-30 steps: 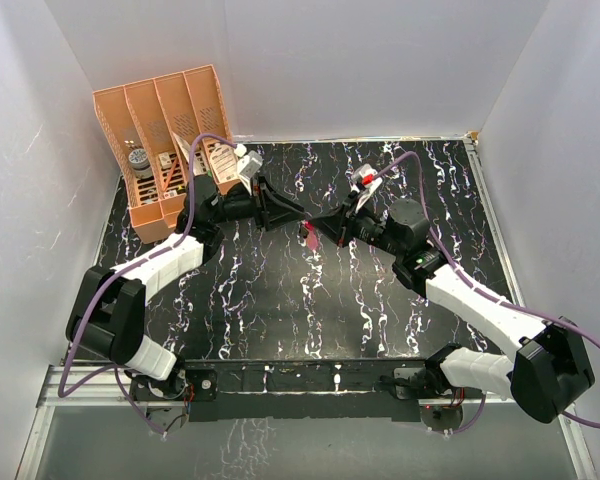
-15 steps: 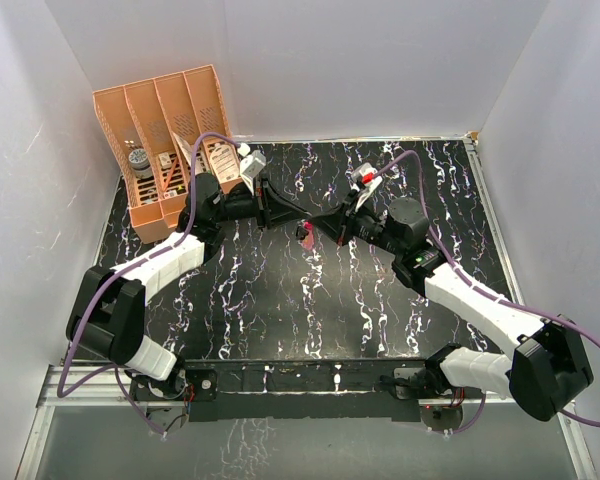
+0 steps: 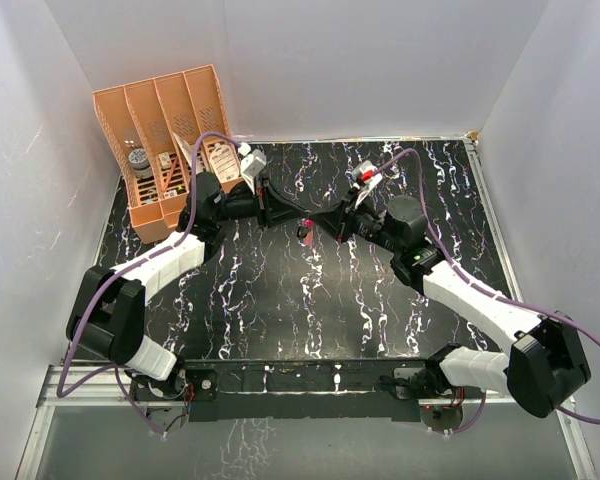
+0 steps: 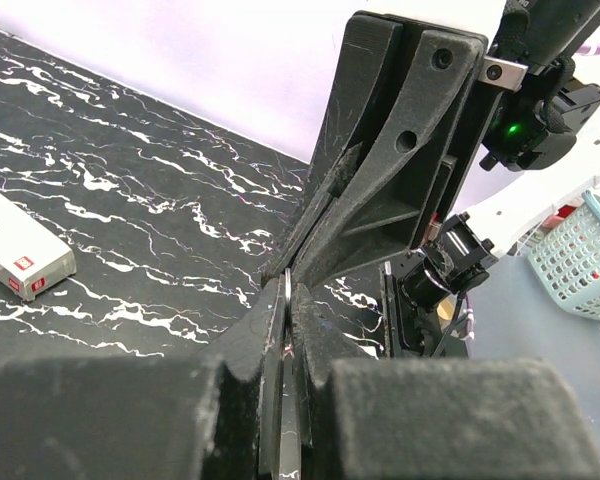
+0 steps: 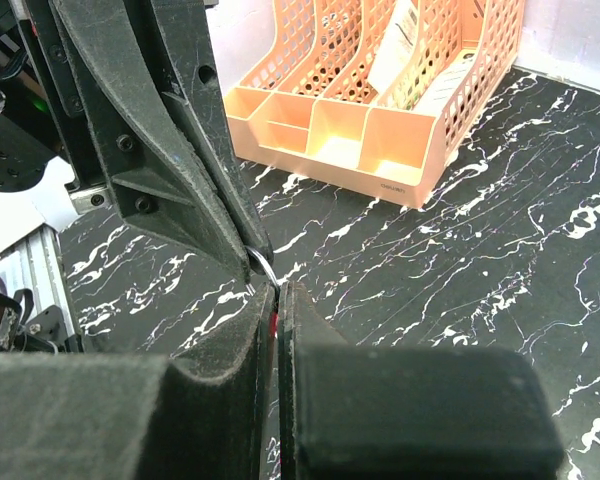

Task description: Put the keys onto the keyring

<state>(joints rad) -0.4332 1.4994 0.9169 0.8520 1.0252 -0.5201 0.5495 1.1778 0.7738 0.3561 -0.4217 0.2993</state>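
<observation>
My two grippers meet tip to tip over the middle of the black marbled table (image 3: 280,300). The keyring (image 3: 305,226) hangs between them, its pink tag a small bright spot. In the right wrist view my right gripper (image 5: 278,290) is shut on a red-pink sliver of the tag (image 5: 275,322). The wire ring (image 5: 264,266) curves from it up to the left gripper's fingers (image 5: 180,170). In the left wrist view my left gripper (image 4: 287,290) is shut on a thin metal edge, with the right gripper's fingers (image 4: 380,190) just beyond. I cannot make out the keys.
An orange file organiser (image 3: 165,140) with papers and small items stands at the back left corner. A white box with a red mark (image 4: 20,258) lies flat on the table. White walls close in three sides. A teal basket (image 4: 580,260) sits beyond the table edge.
The left gripper's jaws have closed on the ring. Both grippers and the pink tag have barely moved.
</observation>
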